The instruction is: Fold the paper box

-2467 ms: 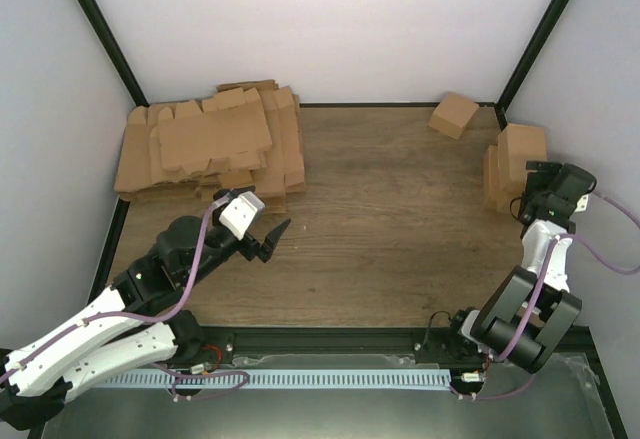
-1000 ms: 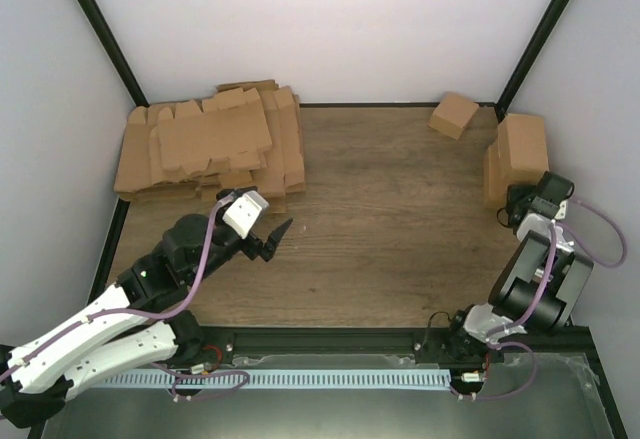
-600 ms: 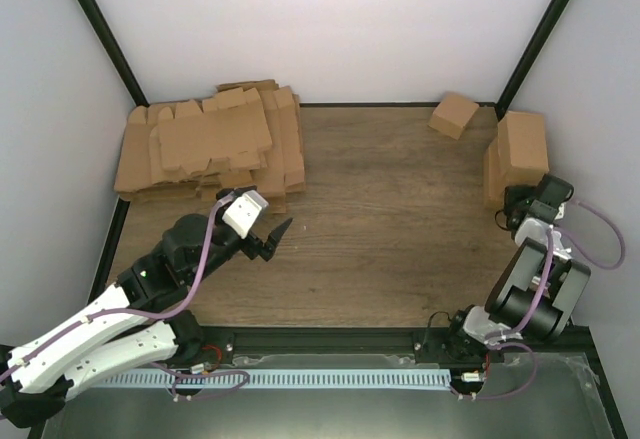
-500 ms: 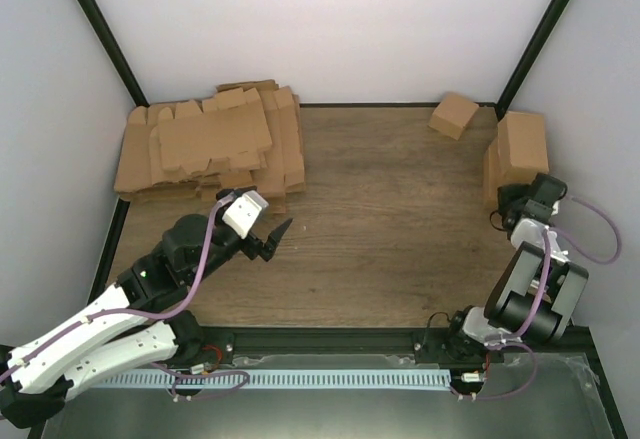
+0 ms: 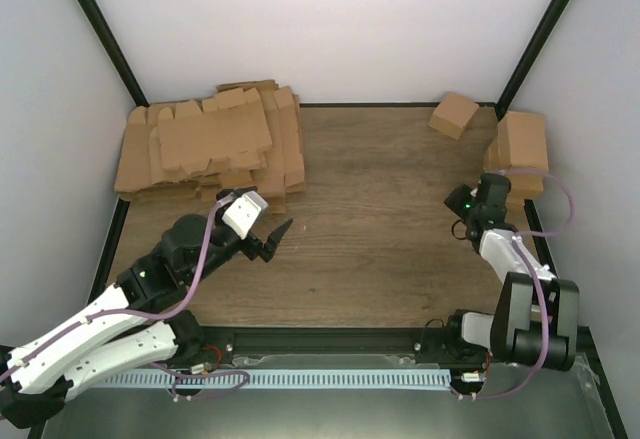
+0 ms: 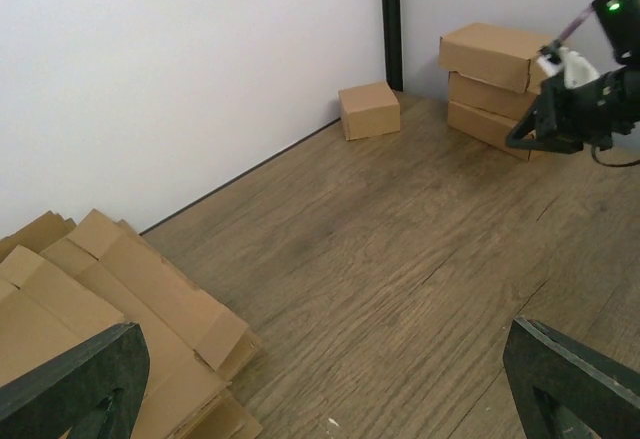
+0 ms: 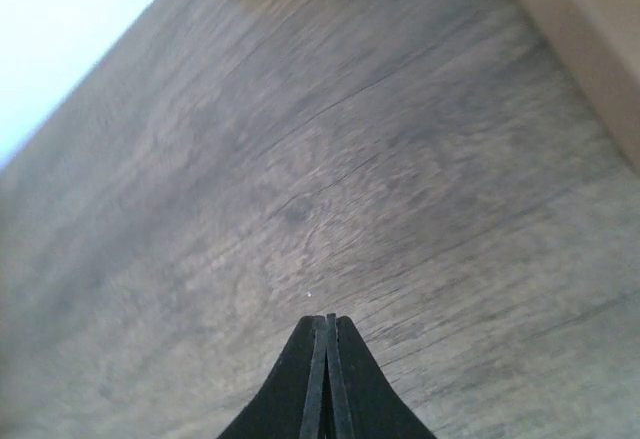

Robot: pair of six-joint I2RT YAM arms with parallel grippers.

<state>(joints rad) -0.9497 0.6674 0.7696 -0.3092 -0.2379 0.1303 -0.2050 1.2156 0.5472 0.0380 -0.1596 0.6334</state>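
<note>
the paper box (image 5: 523, 141), folded into a shallow rectangular shape, sits on top of a stack of folded boxes (image 5: 491, 171) at the right edge of the table (image 5: 380, 259), against the right wall and near the far right corner. nothing touches it.

the right gripper (image 5: 453, 202) hangs low over bare table, just to the left of that stack and apart from it. its two fingers are pressed flat together with nothing between them; the right wrist view shows them as one dark wedge above the wood grain, with the edge of a cardboard box at the upper right of that view. the right arm reaches up from its base at the near right and bends leftward at the wrist.

the left gripper (image 5: 271, 239) is on the left side of the table, its jaws spread wide and empty. it hovers just off the near right corner of a pile of flat blanks (image 5: 210, 144), not touching the cardboard. in the left wrist view its two dark fingers frame the bottom corners, with the pile's edge at the lower left.

the pile of flat blanks fills the far left part of the table, its sheets fanned unevenly with tabbed flaps showing along the edges.

a small cube-like box (image 5: 454, 115) stands tilted by the far wall, to the left of the stack and well apart from both grippers.
</note>
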